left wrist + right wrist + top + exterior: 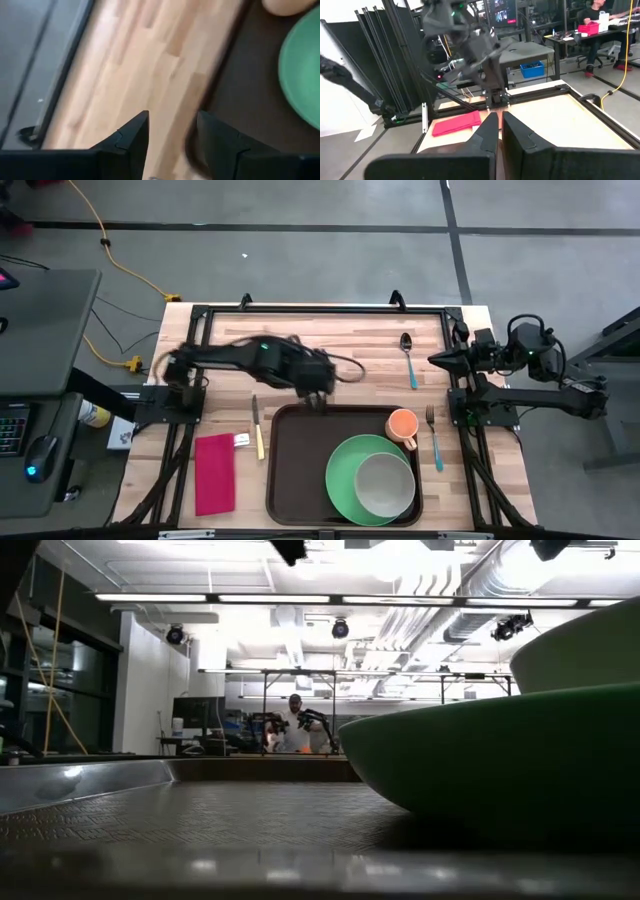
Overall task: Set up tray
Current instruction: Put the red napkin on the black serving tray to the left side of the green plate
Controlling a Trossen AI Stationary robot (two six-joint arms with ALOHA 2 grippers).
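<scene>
The dark brown tray lies on the table's near half; in the low view its ribbed floor fills the foreground. On it rest a green plate carrying a grey-green bowl, and an orange cup. My left gripper is open, pointing down over the tray's far rim near its left corner. One finger is over the wood and one high above the rim. My right gripper waits shut above the table's right edge. My left gripper is high above the tray's far rim, one finger well above that rim and the other over bare wood. Neither finger touches the tray.
A knife and a red napkin lie left of the tray. A fork lies to its right and a spoon near the far right. Bare wood stretches along the far edge. A person sits beyond the table.
</scene>
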